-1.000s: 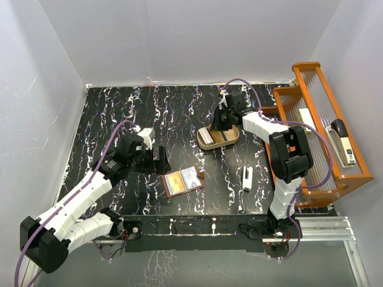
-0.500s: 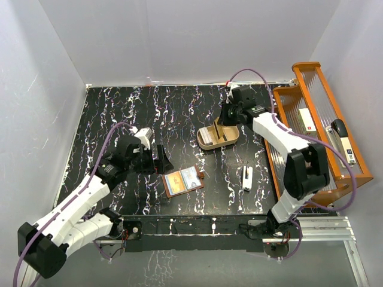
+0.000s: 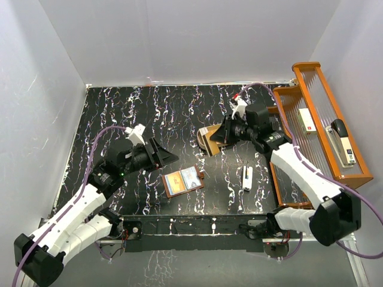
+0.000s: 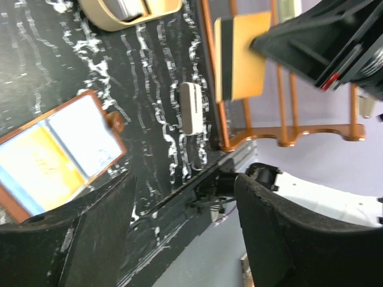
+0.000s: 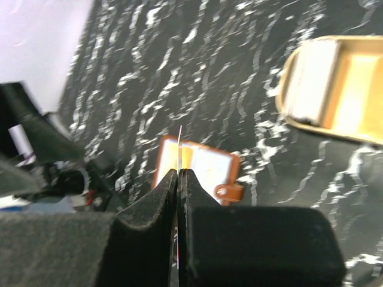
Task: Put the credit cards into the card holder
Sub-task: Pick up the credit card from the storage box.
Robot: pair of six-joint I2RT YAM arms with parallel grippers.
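**Card holder and cards.** The card holder (image 3: 183,180) lies open, lining up, near the middle of the tabletop's front edge. Its left half shows an orange-and-blue card (image 3: 175,183) and its right half a paler face. Whether either is seated in a pocket cannot be told.

**Grippers.** One tan-faced credit card (image 4: 242,57) is pinched in the clenched right gripper (image 5: 179,174). It is raised off the surface between the tan oval tray (image 5: 359,89) and the holder, apart from both. The left gripper (image 3: 167,158) hangs just left of the holder, jaws apart and empty.

**Judged stage.** The task looks partly done. The held card is yet to be slotted, and a white block (image 5: 311,81) in the tray may be more cards.

**Surroundings.**
- The tabletop (image 3: 149,113) is black with white veining.
- A white stick (image 3: 246,178) lies toward its front right.
- An orange rack (image 3: 350,176) along its right edge carries a stapler (image 3: 342,139).
- White walls (image 3: 179,42) enclose three sides.
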